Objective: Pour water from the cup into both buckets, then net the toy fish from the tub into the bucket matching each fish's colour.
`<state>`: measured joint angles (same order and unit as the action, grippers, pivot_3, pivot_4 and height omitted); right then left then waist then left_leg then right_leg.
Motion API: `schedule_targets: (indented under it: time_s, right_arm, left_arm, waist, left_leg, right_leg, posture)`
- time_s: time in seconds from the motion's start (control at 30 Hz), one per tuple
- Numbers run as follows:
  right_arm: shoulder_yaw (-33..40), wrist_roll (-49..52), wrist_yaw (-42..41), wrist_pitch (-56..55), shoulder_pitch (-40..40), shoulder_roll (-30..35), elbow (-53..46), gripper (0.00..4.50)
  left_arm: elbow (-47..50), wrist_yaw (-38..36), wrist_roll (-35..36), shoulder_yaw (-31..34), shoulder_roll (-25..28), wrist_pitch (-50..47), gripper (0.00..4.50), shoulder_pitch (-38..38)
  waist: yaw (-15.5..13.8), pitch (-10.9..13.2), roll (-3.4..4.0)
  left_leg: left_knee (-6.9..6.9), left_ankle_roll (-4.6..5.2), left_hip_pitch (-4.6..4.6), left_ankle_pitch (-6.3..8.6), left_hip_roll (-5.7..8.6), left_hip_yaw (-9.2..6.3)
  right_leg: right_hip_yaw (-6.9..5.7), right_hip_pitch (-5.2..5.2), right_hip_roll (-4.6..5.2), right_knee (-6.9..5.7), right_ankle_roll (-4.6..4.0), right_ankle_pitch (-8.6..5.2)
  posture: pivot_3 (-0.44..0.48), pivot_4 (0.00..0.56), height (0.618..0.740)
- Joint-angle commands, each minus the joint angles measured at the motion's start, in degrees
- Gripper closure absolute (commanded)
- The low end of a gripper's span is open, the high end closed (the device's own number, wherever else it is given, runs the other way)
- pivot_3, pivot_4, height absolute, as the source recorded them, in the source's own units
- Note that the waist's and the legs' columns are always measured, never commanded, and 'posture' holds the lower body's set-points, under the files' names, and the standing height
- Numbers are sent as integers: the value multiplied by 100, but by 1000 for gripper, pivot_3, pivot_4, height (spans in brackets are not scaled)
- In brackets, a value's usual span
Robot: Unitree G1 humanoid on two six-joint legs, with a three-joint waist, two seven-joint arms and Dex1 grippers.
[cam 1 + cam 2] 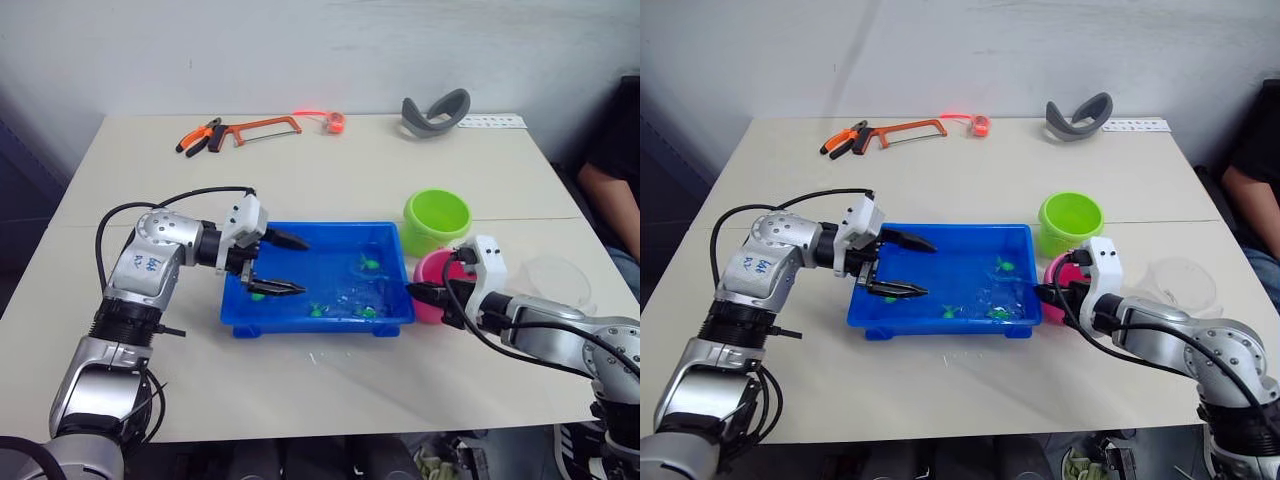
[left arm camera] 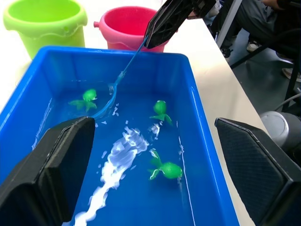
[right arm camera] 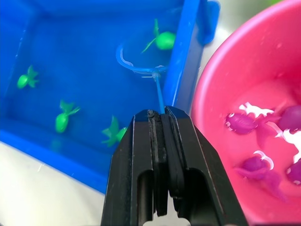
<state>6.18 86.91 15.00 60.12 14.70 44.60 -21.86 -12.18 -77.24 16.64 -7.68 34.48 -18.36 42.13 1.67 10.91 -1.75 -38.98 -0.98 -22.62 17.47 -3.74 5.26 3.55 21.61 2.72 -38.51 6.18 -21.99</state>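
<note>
We see the table (image 1: 330, 180) carrying everything, and on it the largest vessel, the blue tub (image 1: 318, 322), lies in front of us between our two arms, we judge so that either can reach into its water. Just beyond its right end stand the green bucket (image 1: 436, 220) and, nearer to us, the pink bucket (image 3: 207, 94), both close to the tub so that a netted fish has only a short way to travel. The clear cup (image 1: 1182, 284) sits further right on the table, apart from the work, which suggests the pouring is done; water glints in the pink bucket. Our left gripper (image 1: 283, 264) hangs over the left end of the tub with its two fingers spread wide, one above the other, holding nothing and touching nothing that we can make out; we take it to be waiting. Our right gripper (image 3: 162, 123) has its fingers pressed together on the thin handle of the net (image 2: 113, 92), and the handle runs from beside the pink bucket over the tub's rim so that the pale hoop dips into the water at the right end, just beside one green fish (image 3: 163, 39). Four green fish (image 2: 164, 168) lie scattered in the tub, while several pink fish (image 3: 242, 121) already rest in the pink bucket, so we judge the green ones are what remains.
</note>
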Motion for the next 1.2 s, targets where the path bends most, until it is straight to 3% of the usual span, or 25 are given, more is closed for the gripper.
schedule_targets:
  time_s: [0.03,0.33,0.6,0.9,1.2]
  right_arm:
    - [41,-836,-473,-161,118,243,-569,4500]
    - [126,-2057,-1536,-363,-266,753,-1822,4500]
    - [1195,-2491,-2008,-522,-760,1206,-2390,4500]
    - [2151,-3396,-2682,-592,-880,1753,-1876,4500]
    - [1546,-5719,-3591,-1945,-1048,2398,-968,4500]
  left_arm:
    - [-54,38,112,132,-43,37,48,154]
    - [-444,169,83,105,-357,36,48,443]
    - [-1014,635,-3,153,-790,56,48,864]
    - [-1524,1187,-287,114,-1218,450,48,1188]
    - [-1625,1224,-310,122,-1305,596,48,1289]
  waist:
    - [0,0,0]
    - [-17,0,0]
    - [-7,0,0]
    - [-18,0,0]
    - [-9,-1,2]
  left_leg:
    - [1,0,0,0,1,0]
    - [-7,0,-62,0,4,-6]
    - [-8,-4,-69,-3,4,7]
    - [-8,-5,-67,-3,7,13]
    - [-9,-5,-66,-3,11,25]
  right_leg:
    - [0,1,0,1,0,0]
    - [-7,59,-1,-5,2,1]
    - [-9,79,-6,-21,2,1]
    - [-8,81,-14,-24,2,1]
    - [-11,87,-19,-28,3,1]
  posture:
    - [0,150,740]
    - [0,150,740]
    - [0,150,740]
    - [0,150,740]
    - [0,150,740]
